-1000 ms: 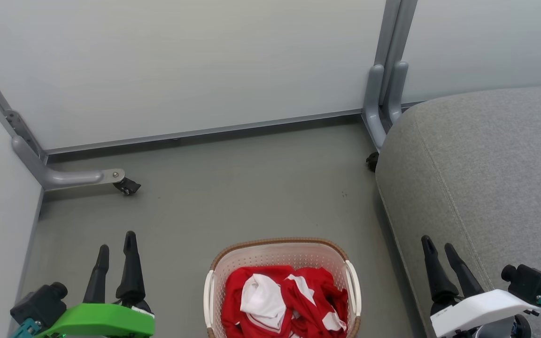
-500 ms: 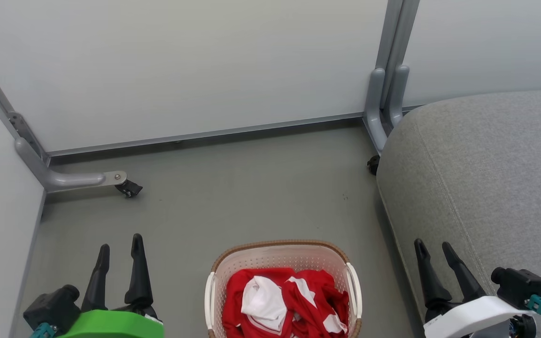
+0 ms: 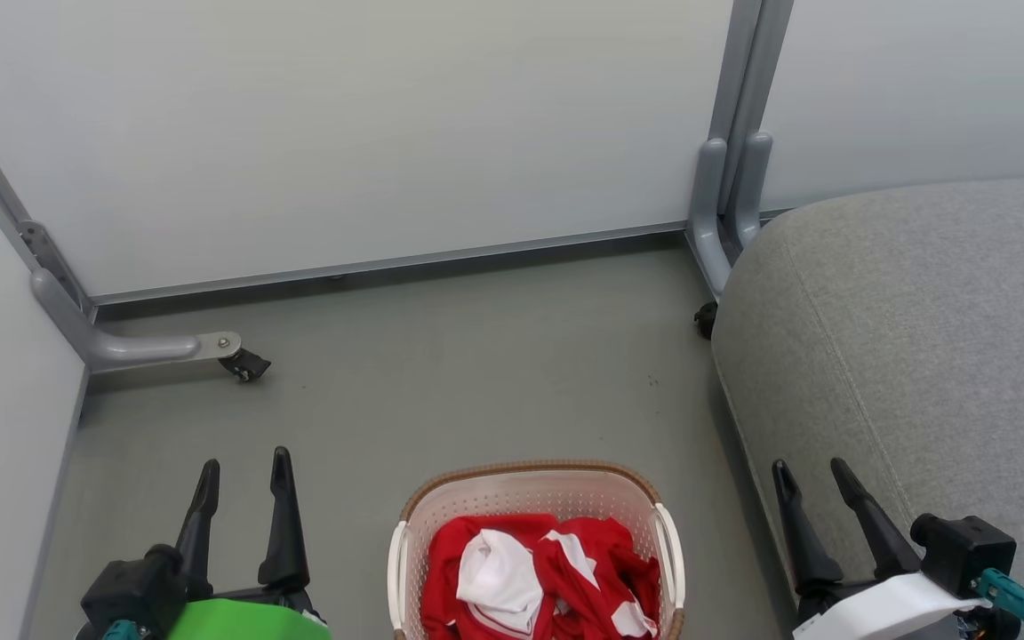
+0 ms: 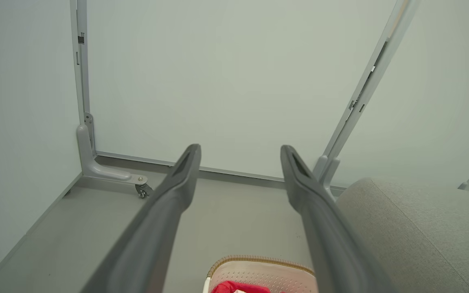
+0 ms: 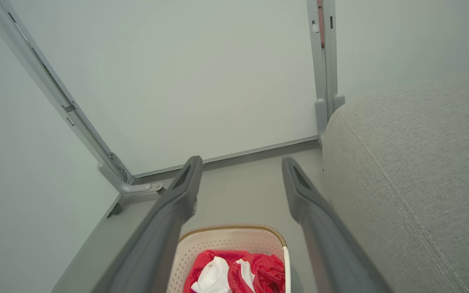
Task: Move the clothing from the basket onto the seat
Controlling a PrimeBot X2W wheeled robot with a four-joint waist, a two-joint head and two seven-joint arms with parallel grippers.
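Bottom centre of the head view: basket point(image 3: 530, 484) sits on the floor point(image 3: 476, 356) with the clothing point(image 3: 548, 578) bunched inside, red with white patches. Right side: grey seat point(image 3: 921, 338), near the basket, a strip of floor between. Lower left: left gripper point(image 3: 245, 459), fingers spread, nothing held. Lower right: right gripper point(image 3: 807, 466) at the seat's edge, fingers also apart, empty. Both grippers are apart from the basket.

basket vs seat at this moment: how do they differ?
Size: the basket is small, the seat far bigger. Material: the basket is cream perforated plastic with a brown rim; the seat is grey fabric with a stitched seam. Load: the basket holds the red-and-white clothing; the seat's visible top has none. Both have rounded edges.
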